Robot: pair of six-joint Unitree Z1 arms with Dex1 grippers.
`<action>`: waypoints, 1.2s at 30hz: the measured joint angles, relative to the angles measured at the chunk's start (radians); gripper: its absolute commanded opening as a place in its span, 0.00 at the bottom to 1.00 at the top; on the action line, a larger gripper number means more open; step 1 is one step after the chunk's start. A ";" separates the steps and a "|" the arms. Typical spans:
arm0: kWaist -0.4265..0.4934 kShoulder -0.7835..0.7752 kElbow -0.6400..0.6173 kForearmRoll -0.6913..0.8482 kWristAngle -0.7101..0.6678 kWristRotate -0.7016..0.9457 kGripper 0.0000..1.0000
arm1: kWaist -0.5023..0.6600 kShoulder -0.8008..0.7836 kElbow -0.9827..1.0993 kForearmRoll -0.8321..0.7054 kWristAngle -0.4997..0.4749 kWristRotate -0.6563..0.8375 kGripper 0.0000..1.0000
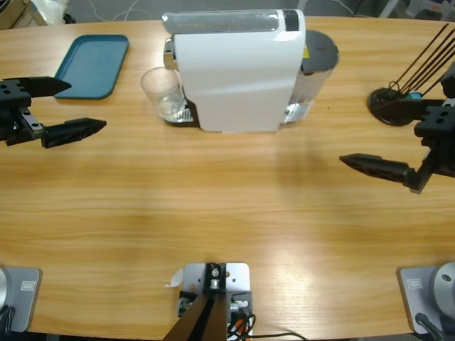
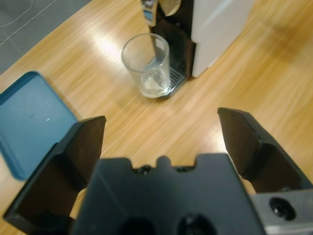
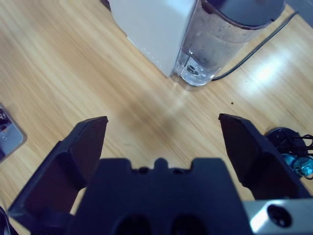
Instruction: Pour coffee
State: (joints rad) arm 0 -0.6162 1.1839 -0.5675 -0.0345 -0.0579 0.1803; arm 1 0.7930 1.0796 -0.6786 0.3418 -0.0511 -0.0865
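Clear glass is what we track first: the tumbler stands on the drip tray of the white coffee machine, straight ahead of our left gripper and well apart from it. There is no coffee in that tumbler, only its clear glass base at the bottom. Our left gripper's jaws are spread wide with nothing between them; beside its left jaw lies the teal tray. Our right gripper is likewise spread and empty, with the machine's clear water tank ahead of it and a black stand with thin rods close beside it.

We judge the grasp not yet begun. The risks from here, as we see them: the tumbler sits tight against the machine's front under the spout, so a jaw coming in on that side may strike the housing or tip the glass off the drip tray. A smooth glass wall may also slip if pinched too high or off centre. Our right gripper could snag the rods if it swings outward.
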 measured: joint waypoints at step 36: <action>-0.005 0.004 0.044 -0.050 0.102 -0.003 0.98 | 0.024 0.000 0.068 -0.105 0.000 0.049 1.00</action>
State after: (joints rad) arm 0 -0.6207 1.1875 -0.5231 -0.0846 0.0437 0.1774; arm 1 0.8170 1.0792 -0.6102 0.2367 -0.0510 -0.0375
